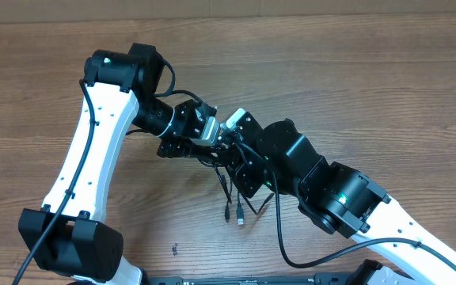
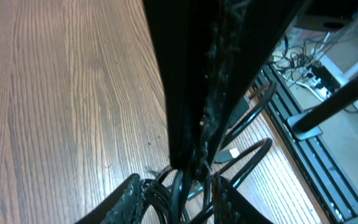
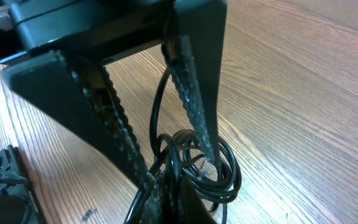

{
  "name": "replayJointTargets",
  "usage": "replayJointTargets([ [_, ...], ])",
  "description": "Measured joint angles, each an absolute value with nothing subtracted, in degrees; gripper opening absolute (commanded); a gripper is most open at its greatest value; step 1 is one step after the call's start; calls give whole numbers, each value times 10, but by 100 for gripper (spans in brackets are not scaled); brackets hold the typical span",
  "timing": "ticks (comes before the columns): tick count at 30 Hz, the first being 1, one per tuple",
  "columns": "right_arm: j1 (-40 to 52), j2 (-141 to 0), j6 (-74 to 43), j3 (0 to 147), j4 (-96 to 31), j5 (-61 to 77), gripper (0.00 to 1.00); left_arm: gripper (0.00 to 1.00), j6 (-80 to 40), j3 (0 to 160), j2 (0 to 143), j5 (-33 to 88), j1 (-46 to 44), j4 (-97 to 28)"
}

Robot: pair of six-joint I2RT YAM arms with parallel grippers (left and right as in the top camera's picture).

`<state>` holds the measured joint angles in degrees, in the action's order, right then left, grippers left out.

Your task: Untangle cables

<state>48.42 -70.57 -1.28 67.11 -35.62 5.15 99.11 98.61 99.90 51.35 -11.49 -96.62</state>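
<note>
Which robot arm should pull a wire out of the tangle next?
Probably the left. The right gripper is shut on the cables and acts as the anchor. The left gripper is open around some strands right beside it, so it could close on one and pull it away.

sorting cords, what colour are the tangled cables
Black; the cables show best in the right wrist view.

From overhead, your cables (image 1: 226,196) vanish upward beneath the left gripper (image 1: 206,149) and right gripper (image 1: 229,154), hiding their knot from you
</note>
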Motion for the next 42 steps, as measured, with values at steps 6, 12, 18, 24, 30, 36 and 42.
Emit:
replayJointTargets([
  [6, 484, -706, -13, 671, -357, 51, 4, 16, 992, 986, 999, 514, -115, -967],
  [12, 484, -706, -13, 671, -364, 50, 4, 25, 992, 986, 999, 507, -115, -967],
  [18, 484, -706, -13, 671, -368, 41, 4, 15, 992, 986, 999, 507, -115, -967],
  [24, 484, -706, -13, 671, -369, 41, 4, 4, 992, 986, 999, 503, -115, -966],
  [30, 484, -706, -13, 671, -369, 40, 22, 4, 992, 986, 999, 503, -115, -956],
  [36, 481, -706, -13, 671, -365, 27, 56, 4, 907, 986, 999, 514, -93, -884],
  [42, 481, -706, -25, 671, -378, -6, 64, 4, 884, 986, 999, 516, -87, -886],
])
